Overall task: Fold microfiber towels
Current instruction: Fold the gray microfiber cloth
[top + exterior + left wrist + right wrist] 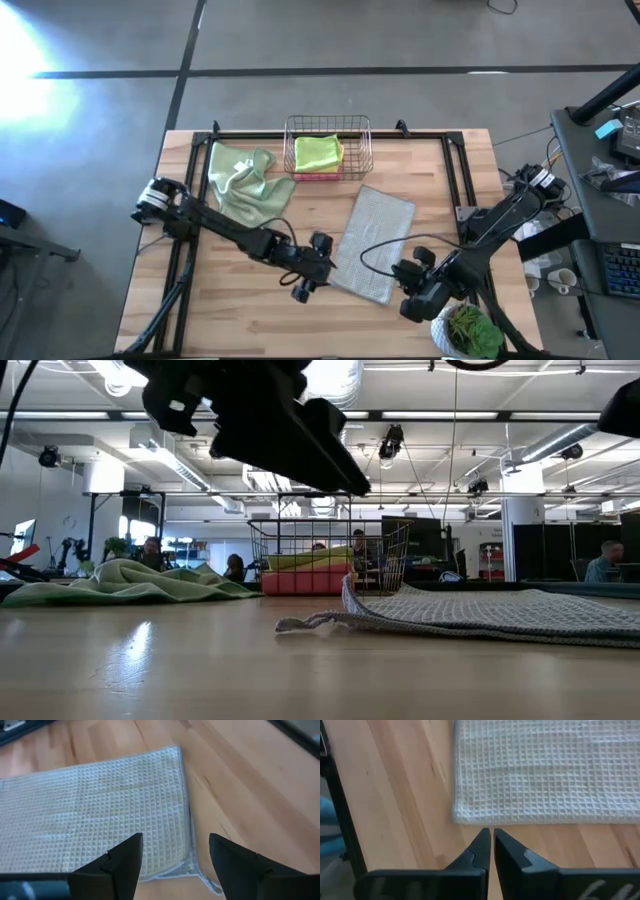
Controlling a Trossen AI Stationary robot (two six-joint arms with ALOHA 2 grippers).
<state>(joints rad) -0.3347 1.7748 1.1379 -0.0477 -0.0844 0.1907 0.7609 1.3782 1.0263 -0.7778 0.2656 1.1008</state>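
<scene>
Towel (372, 243) in grey-beige waffle weave lies folded into a long strip on the tabletop (250, 310), running at a slant from near the wire basket (328, 148) down toward the front edge. The left end effector (303, 287) hovers just beside the strip's near left corner, its two fingers (122, 865) about half open and holding nothing; in the left wrist view that corner shows a loose bit of hem sticking out onto the wood, lying between the fingers and a little ahead of them. The right end effector (402, 272) sits just off the strip's near right corner, its fingers (479, 851) pressed almost together with only a thin slit between them (nothing caught in it). In the right wrist view the towel's folded edge lies just ahead of the fingertips, apart from them, with bare wood in between.

Farther back, a pale sage green towel (244, 181) lies crumpled at the left rear of the tabletop, beside the basket. Inside the basket a lime green towel (318, 152) rests folded on top of a pink one (318, 176). In the low view the grey-beige towel (480, 612) lies flat except for its nearest corner, which curls up slightly.
</scene>
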